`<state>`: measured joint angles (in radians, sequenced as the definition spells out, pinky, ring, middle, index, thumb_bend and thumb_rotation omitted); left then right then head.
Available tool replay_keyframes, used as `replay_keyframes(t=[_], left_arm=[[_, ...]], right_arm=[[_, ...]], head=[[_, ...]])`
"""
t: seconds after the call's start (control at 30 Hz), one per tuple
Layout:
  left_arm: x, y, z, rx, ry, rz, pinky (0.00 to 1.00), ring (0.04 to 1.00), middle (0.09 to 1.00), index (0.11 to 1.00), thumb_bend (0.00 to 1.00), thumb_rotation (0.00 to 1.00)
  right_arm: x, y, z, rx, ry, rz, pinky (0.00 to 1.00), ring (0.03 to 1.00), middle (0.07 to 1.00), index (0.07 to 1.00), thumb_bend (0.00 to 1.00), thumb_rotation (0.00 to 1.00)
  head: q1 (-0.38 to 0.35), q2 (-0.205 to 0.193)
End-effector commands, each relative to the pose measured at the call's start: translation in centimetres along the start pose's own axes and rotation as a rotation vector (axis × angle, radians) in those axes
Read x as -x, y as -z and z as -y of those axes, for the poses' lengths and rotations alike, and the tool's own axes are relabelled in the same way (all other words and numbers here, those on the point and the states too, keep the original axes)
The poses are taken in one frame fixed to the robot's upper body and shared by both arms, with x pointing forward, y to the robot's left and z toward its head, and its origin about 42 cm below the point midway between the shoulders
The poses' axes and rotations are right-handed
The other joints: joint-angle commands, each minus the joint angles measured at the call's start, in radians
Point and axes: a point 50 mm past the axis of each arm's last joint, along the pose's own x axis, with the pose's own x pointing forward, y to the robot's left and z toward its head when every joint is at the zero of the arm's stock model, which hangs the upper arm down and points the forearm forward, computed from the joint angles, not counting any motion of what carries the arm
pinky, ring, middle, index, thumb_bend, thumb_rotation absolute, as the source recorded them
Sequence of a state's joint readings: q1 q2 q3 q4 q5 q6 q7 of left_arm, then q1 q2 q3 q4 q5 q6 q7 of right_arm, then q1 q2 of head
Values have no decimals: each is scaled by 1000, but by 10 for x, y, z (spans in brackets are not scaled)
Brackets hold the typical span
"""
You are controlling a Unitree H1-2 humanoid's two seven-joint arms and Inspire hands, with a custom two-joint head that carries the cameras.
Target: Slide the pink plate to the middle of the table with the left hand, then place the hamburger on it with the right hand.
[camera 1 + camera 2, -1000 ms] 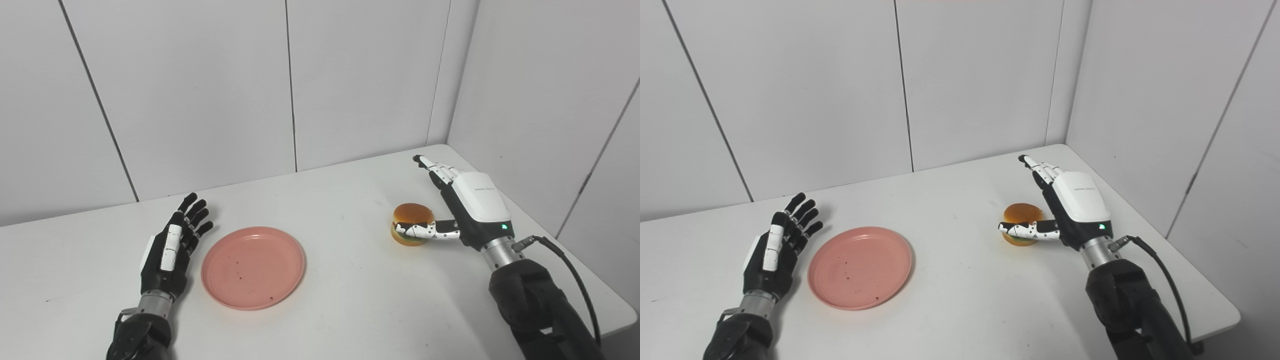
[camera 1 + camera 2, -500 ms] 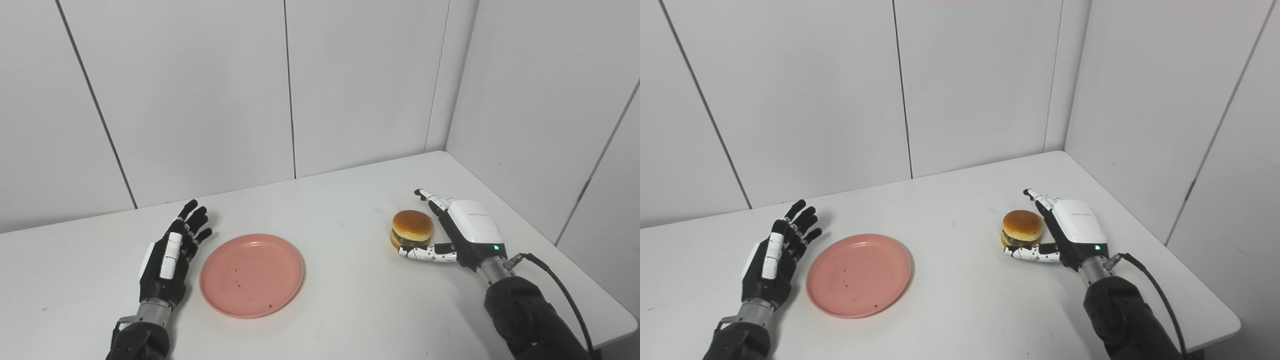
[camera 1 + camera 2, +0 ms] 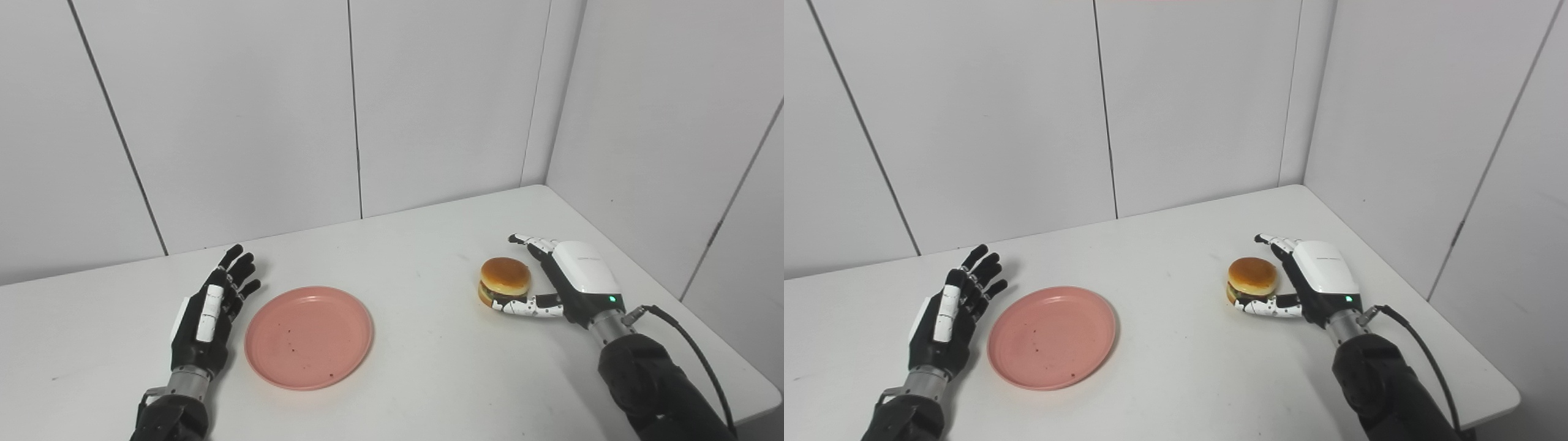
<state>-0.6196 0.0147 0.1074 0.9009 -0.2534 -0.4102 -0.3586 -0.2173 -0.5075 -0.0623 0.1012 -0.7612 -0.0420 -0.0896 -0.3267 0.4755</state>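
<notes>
plate (image 3: 309, 337) pink (dark specks); hamburger (image 3: 505, 282) golden-brown | table (image 3: 429, 367) white

Pink plate (image 3: 309, 336) flat on table's left-centre, w/ dark specks; hamburger (image 3: 505, 281) upright, well right.

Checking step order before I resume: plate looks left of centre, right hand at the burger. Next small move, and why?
Probably the left hand first: nudge the pink plate rightward toward the table's middle. It lies left of centre, with the open left hand just beside its left rim. The right hand is open, cupped beside the hamburger, which sits on the table; it can wait.
</notes>
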Motion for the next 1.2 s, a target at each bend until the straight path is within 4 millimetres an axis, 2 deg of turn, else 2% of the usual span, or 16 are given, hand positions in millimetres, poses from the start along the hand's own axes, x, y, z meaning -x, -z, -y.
replay_keyframes(t=[0.0,0.1,0.2,0.33,0.37,0.43,0.63,0.9,1.17], left_arm=[[44,42,-9,29,-54,-125,870,926,893,872,937,792],[43,40,-9,24,-50,-124,875,928,895,876,947,788],[42,37,-10,19,-51,-116,871,928,893,875,938,793],[46,41,-11,16,-60,-123,857,919,887,867,949,793],[47,43,-12,12,-62,-129,855,918,886,866,953,792],[45,44,-13,3,-61,-135,857,915,881,869,970,786],[30,28,-25,-19,-58,-107,877,920,885,867,970,758],[43,38,-22,-21,-50,-130,869,917,882,875,948,764],[41,39,-18,-14,-47,-132,868,909,873,865,968,766]], right_arm=[[-6,0,18,23,108,55,721,773,763,716,817,620],[-2,2,15,35,124,71,684,734,727,680,803,616],[1,3,15,36,123,73,676,725,727,685,803,621],[4,5,10,24,122,80,677,727,732,689,808,612],[3,7,8,21,120,79,677,728,733,690,809,612],[-1,9,7,12,117,79,673,732,735,696,806,623],[-19,5,19,-105,100,49,667,750,762,703,799,635],[-23,-1,34,-118,97,54,639,741,764,707,796,646],[-30,-4,43,-79,82,80,647,733,754,705,784,614]], head=[[7,-1],[10,0],[13,-4],[34,-35],[41,-59],[44,-65],[52,-59],[46,-40],[46,-35]])
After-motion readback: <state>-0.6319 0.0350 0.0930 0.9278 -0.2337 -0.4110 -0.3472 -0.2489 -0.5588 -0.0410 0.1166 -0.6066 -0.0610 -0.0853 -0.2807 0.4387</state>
